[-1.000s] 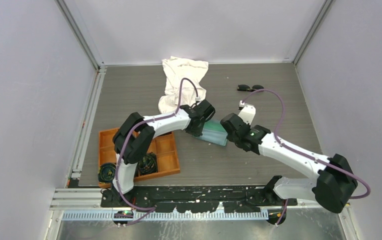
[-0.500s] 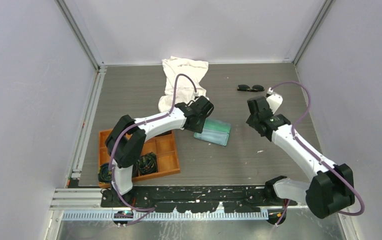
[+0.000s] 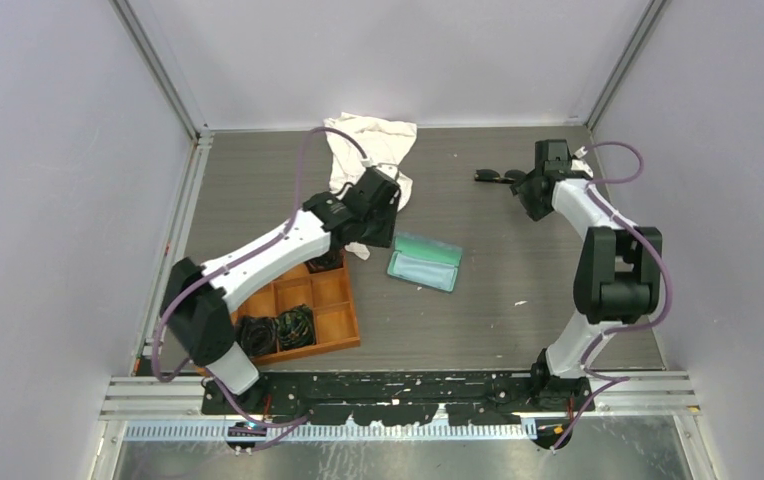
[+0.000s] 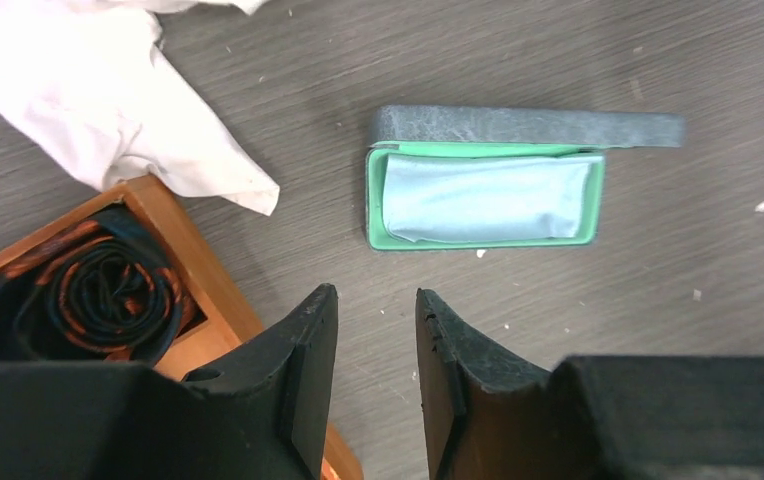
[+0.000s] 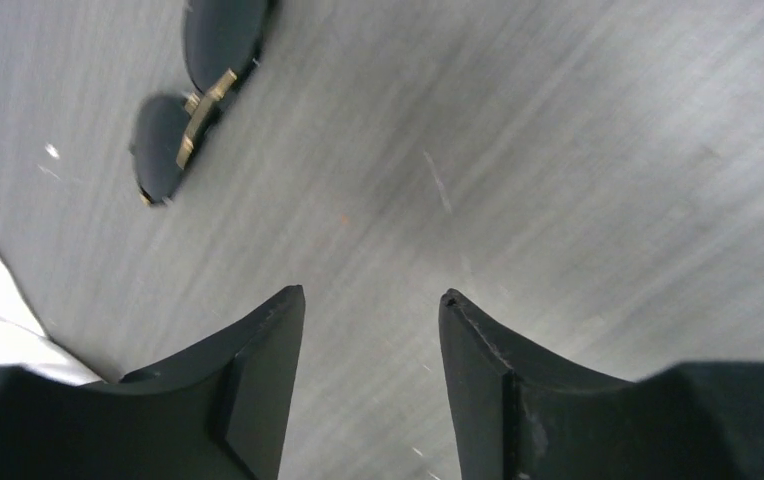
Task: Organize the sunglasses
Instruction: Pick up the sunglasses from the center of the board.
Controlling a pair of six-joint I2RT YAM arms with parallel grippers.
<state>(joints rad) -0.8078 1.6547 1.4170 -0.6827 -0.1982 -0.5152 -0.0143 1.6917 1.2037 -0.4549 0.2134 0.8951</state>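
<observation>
- The left gripper [image 4: 373, 300] hangs over the table [image 4: 598, 330] with its jaws a little apart. We see a narrow gap and nothing in it, only bare grey wood grain beneath.
- The right gripper [image 5: 371, 295] has its jaws set wider apart. We find them empty too, with the table surface showing plainly between the two black fingers.
- The sunglasses [image 5: 198, 105] lie flat on the table ahead of the right fingers and off to one side, neither between them nor touching them. We make out two dark oval lenses joined by a gold-coloured bridge.
- From above, we see them at the far right of the table, just beside the right gripper on the side toward the table's middle.
- Ahead of the left fingers, and apart from them, lies the glasses case [image 4: 528, 126]. It is open, its grey lid laid back and its lining mint green, with a pale blue cloth [image 4: 483, 195] folded inside.
- The sunglasses and the case are well apart.
- A crumpled white cloth [image 4: 88, 90] lies at the far side, and one corner reaches near the wooden tray [image 4: 198, 270]. We cannot tell whether they touch.
- The tray sits at the near left. In the compartment we can see lies a black coiled bundle [image 4: 88, 295] flecked with orange.
</observation>
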